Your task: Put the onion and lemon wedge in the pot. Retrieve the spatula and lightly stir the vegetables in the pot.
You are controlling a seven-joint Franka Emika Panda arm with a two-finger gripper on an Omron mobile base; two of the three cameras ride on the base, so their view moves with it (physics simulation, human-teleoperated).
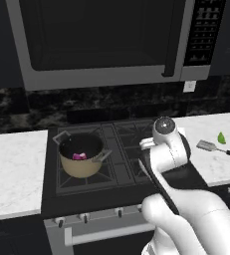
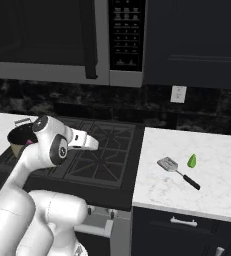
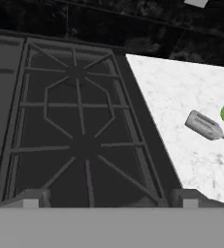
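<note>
Presently the gripper (image 3: 111, 201) stands wide apart and empty above the stove grates (image 3: 79, 126). Beyond, on the white counter (image 2: 207, 175) right of the stove, the spatula (image 2: 177, 171) lies just beside the lemon wedge (image 2: 192, 160). At far left, the onion (image 1: 79, 156) sits inside the pot (image 1: 80, 154).

You have bare counter (image 2: 212, 195) all around the spatula (image 2: 177, 171) and lemon wedge (image 2: 192, 160), which lie near each other. The pot (image 1: 80, 157) stands on the stove's (image 1: 121, 172) left front burner; its right burners are bare.
</note>
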